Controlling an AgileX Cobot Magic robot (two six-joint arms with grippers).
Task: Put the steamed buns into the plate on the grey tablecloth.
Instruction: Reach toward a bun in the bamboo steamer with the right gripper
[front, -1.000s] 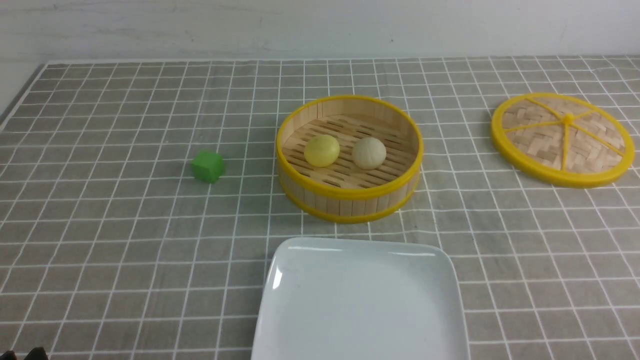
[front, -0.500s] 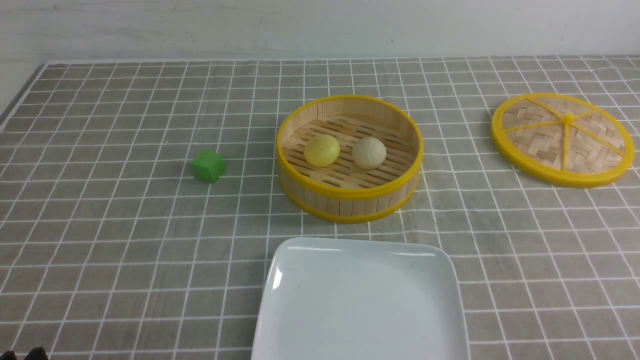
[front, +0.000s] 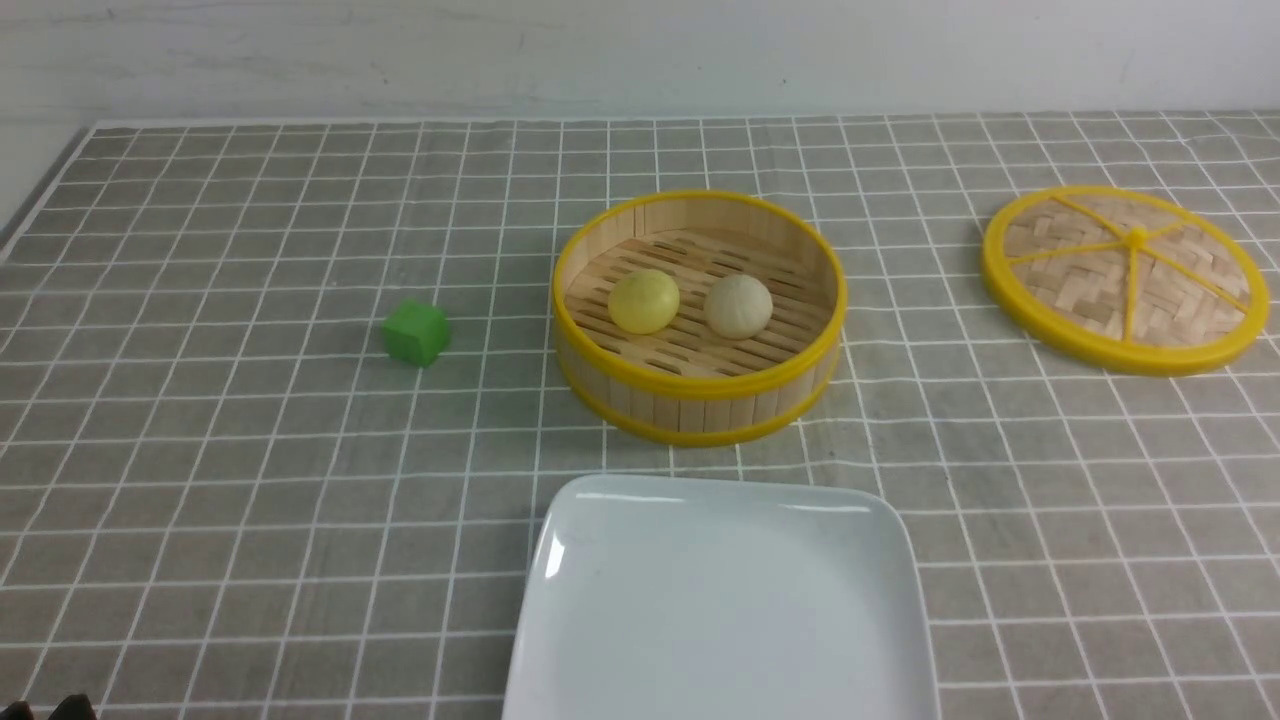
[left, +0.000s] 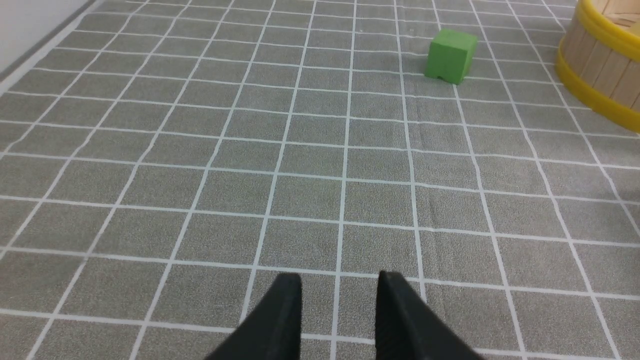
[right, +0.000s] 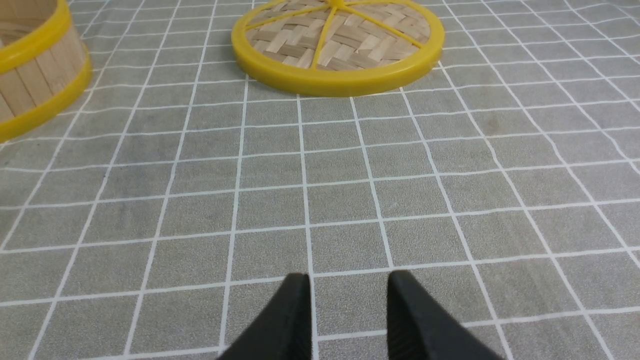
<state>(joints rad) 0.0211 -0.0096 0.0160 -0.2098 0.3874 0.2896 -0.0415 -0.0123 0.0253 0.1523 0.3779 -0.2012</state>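
Two buns, one yellow and one off-white, sit apart inside the round basket, which stands on the grey tablecloth beyond the white plate. Each is nearly round, so neither presents a long axis to align with. The left gripper and the right gripper both stand open, with a visible gap between the fingers and nothing held. The yellow bun lies forward and to the right of the left gripper, on the basket's left side; the off-white bun lies forward and to the left of the right gripper. The yellow bun is probably better served by the left arm. The approach should clear the basket rim and descend from above. The front view shows both buns and the plate, but only a dark tip of the left gripper at its lower corner. The wrist views show both finger pairs; the right one adds the woven lid, the left one the green cube.
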